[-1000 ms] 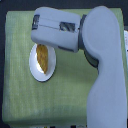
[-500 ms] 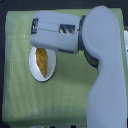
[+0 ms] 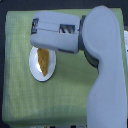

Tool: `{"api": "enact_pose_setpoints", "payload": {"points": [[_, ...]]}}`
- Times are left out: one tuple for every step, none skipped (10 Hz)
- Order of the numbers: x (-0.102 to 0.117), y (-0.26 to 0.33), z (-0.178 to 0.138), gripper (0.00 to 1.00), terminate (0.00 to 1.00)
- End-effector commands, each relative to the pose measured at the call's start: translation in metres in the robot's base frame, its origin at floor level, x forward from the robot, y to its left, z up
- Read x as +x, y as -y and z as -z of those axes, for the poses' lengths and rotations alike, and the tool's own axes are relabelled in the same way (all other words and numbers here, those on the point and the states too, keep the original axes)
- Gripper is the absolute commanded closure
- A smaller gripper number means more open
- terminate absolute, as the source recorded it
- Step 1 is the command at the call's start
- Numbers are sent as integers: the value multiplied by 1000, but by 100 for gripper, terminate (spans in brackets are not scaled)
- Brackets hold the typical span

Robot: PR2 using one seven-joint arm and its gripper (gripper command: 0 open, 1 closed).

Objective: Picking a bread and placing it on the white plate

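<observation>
The bread (image 3: 44, 61), a tapered golden-brown loaf, lies lengthwise on the white plate (image 3: 34, 67) at the exterior view's left-centre. The plate rests on a green cloth. My grey arm reaches across from the exterior view's right, and its blocky end, the gripper (image 3: 36, 36), hangs over the plate's upper rim. It hides the top of the plate and the bread's upper tip. The fingers are too blurred to make out, so I cannot tell whether they are open or shut, or whether they touch the bread.
The green cloth (image 3: 25, 100) covers the table out to dark edges at the top and left. My arm's large grey upper section (image 3: 105, 75) fills the exterior view's right side.
The arm's end has swung slightly toward the exterior view's left and sits more level over the plate. The bread stays on the plate.
</observation>
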Motion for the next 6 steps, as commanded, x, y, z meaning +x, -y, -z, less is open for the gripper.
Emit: {"api": "enact_pose_setpoints", "payload": {"points": [[-9, 12, -4, 0, 0], [-9, 14, -7, 0, 0], [-9, 14, -11, 0, 0], [-8, 18, -21, 0, 0], [-7, 22, -25, 0, 0], [-2, 30, -39, 0, 0]]}}
